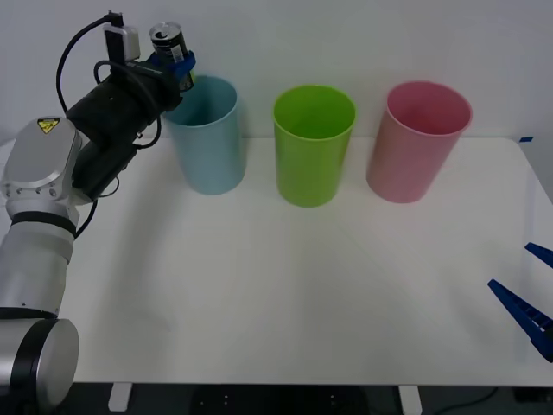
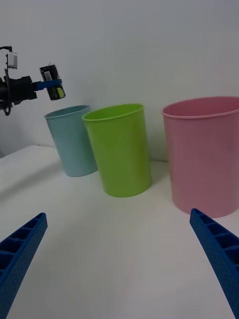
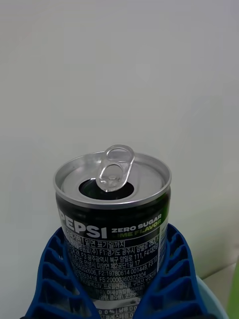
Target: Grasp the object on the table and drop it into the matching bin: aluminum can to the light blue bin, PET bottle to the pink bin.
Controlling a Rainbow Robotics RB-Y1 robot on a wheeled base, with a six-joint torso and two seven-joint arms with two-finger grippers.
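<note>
My left gripper (image 1: pixel 177 67) is shut on the aluminum can (image 1: pixel 169 45), a small black can with a silver pull-tab top, and holds it in the air just above the left rim of the light blue bin (image 1: pixel 207 138). Up close, the can (image 3: pixel 113 224) sits upright between the blue ribbed fingers (image 3: pixel 55 279). From the right wrist, the can (image 2: pixel 52 81) hangs above the light blue bin (image 2: pixel 72 142). The pink bin (image 1: pixel 419 143) stands at the right end of the row. My right gripper (image 1: pixel 529 298) rests open at the table's right edge.
A lime green bin (image 1: pixel 313 145) stands between the light blue and pink bins, all along the back of the white table (image 1: pixel 285 303). A white wall is close behind them. The left arm's black cable loops above its wrist.
</note>
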